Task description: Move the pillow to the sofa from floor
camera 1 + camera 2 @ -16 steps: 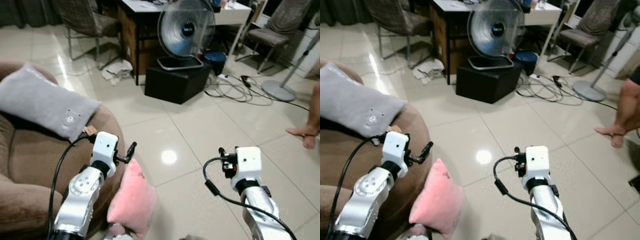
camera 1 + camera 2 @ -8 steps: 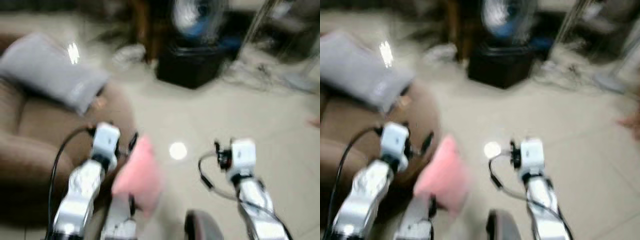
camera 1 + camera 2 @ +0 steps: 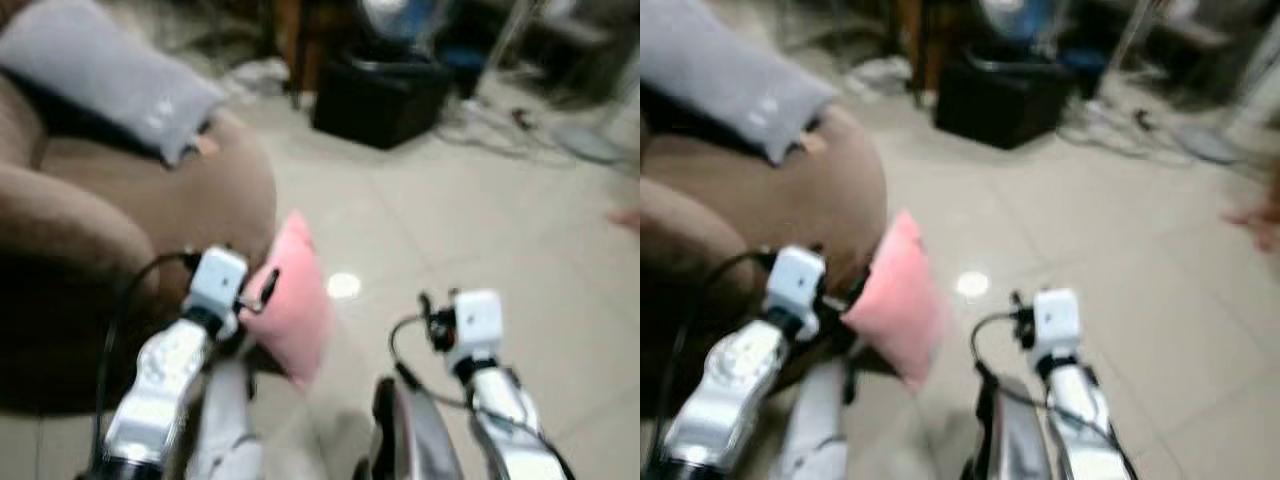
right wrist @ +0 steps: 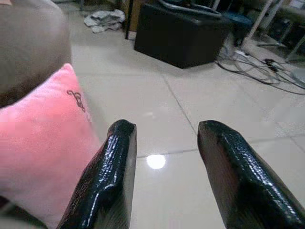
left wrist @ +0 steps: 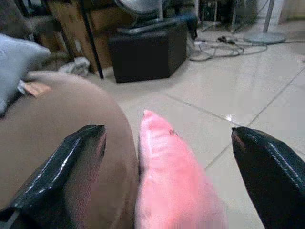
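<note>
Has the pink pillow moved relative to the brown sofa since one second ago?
No. The pink square pillow leans against the brown rounded sofa as before; the whole picture shifted, so the camera moved.

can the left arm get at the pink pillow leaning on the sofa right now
Probably yes. The left gripper has its jaws open, with the pink pillow right between and ahead of them; only the sofa crowds one side.

Your head views look down, blurred, over both arms at the floor [image 3: 480,220]. Both wrist views sit low, sharing the pink pillow [image 5: 171,191] beside the sofa [image 5: 52,143].
</note>
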`<state>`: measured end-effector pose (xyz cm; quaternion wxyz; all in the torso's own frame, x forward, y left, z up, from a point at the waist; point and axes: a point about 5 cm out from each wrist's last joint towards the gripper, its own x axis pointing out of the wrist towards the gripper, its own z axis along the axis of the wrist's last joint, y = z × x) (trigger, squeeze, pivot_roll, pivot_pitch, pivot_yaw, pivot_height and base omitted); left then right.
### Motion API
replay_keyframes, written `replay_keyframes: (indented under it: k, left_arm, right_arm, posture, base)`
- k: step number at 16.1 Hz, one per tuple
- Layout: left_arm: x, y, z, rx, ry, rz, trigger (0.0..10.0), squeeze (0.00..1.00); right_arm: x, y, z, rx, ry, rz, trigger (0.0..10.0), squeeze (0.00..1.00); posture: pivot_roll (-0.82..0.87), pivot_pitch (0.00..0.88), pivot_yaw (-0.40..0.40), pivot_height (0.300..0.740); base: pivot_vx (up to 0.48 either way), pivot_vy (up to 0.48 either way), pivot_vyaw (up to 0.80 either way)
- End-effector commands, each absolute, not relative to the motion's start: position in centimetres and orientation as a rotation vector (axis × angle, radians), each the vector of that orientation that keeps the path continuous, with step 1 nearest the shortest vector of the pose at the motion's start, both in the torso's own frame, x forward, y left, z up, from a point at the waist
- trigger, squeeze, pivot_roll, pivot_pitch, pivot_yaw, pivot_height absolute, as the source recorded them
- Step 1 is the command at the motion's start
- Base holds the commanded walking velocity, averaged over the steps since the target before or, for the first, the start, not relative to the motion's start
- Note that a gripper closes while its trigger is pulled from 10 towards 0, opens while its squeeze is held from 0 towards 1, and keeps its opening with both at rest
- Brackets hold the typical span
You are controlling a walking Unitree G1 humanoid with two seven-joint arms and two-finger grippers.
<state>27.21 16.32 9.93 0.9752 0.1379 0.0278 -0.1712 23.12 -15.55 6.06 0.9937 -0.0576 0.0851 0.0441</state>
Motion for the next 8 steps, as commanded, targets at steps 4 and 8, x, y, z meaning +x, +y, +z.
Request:
replay_keyframes:
  k: [4, 8]
  left_arm:
    - [27.66, 15.37, 10.88, 0.278, 0.013, -0.374, 10.0, 0.00]
    - [27.88, 15.02, 10.34, 0.297, 0.036, -0.383, 10.0, 0.00]
  right_arm:
    - [23.36, -16.82, 6.70, -0.132, 0.148, 0.054, 10.0, 0.00]
    - [23.20, -16.63, 6.14, -0.198, 0.196, 0.083, 10.0, 0.00]
  posture:
    - [0.06, 0.096, -0.095, 0.546]
    - [0.06, 0.102, -0.100, 0.546]
  base:
    - [0.000, -0.453, 0.00]
    - [0.000, 0.000, 0.00]
